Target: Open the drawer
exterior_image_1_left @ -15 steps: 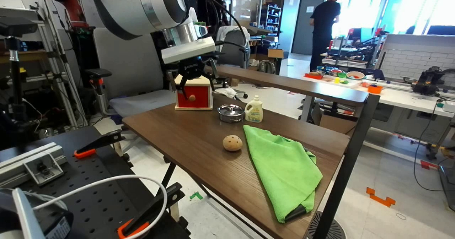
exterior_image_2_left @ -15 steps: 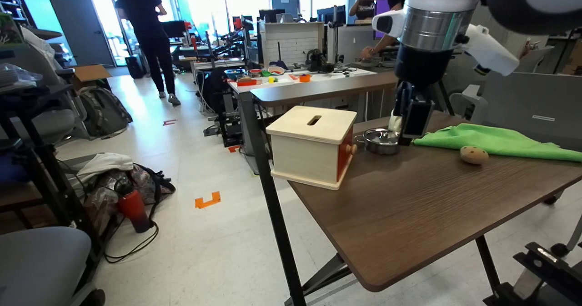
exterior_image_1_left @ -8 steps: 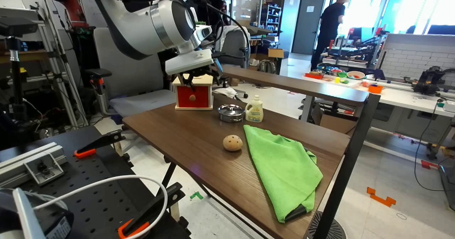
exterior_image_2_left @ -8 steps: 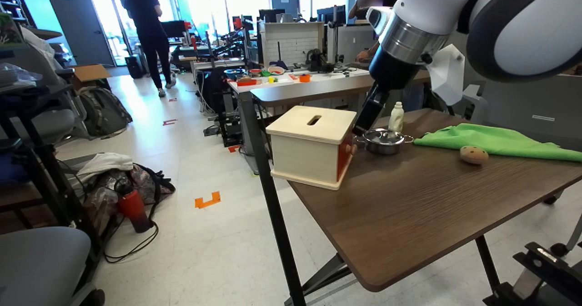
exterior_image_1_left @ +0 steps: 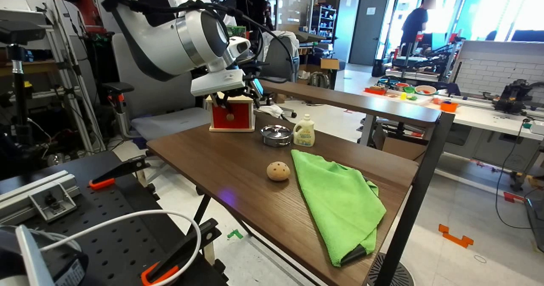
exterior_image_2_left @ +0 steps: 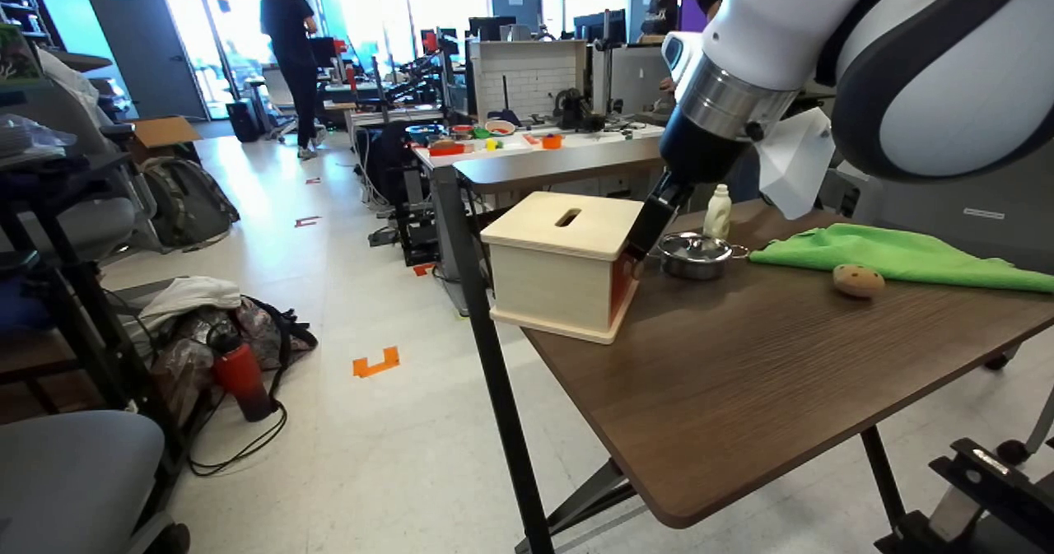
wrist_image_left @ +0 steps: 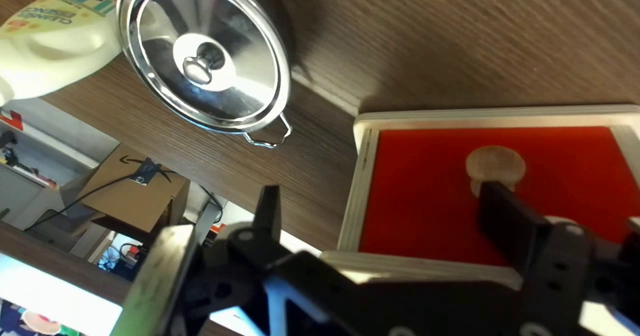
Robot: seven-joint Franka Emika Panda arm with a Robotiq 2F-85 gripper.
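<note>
Inside wooden box (exterior_image_2_left: 547, 286), closed drawer (wrist_image_left: 425, 201).

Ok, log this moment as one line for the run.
drawer: shut | knob: ungripped, contact unclear | gripper: open, near knob | pot: lidded | next: likely grasp knob

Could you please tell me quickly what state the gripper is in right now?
Gripper: open and holding nothing; whether it touches the wooden knob of the drawer cannot be told.
</note>
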